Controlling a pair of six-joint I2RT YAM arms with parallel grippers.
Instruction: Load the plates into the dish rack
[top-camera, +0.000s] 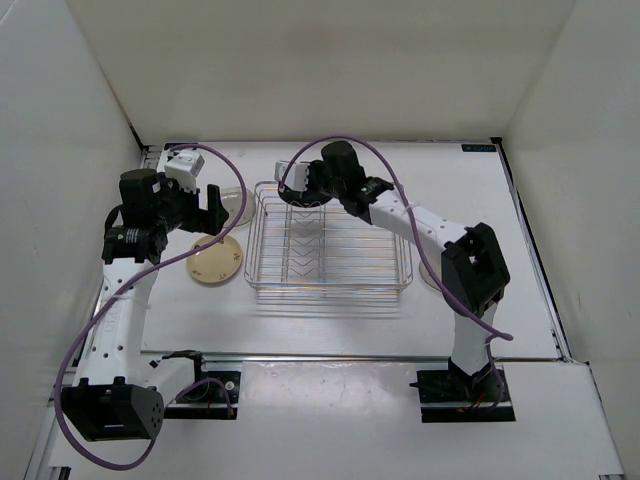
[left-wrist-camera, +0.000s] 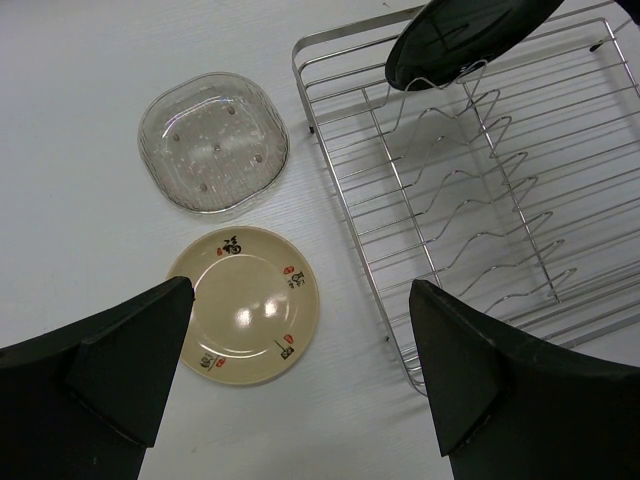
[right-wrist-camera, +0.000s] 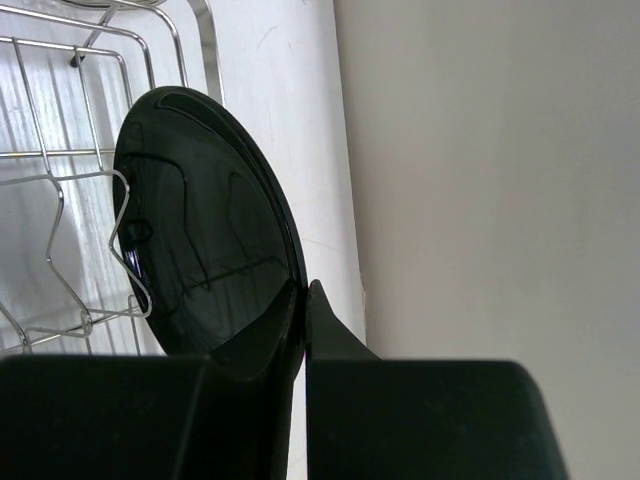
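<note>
Black plate (right-wrist-camera: 200, 260), clamped on edge by the right gripper (right-wrist-camera: 300, 335), is held at the far dividers of the dish rack (left-wrist-camera: 500, 200); released off-slot, it could topple. The left gripper (left-wrist-camera: 300, 300) is held, jaws spread, above the cream plate (left-wrist-camera: 245, 320).

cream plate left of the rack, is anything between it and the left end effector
Nothing visible. The left end effector is open and faces the cream plate with no object in the gap. The clear plate lies beside it, apart, and the dish rack stands off to the other side.
</note>
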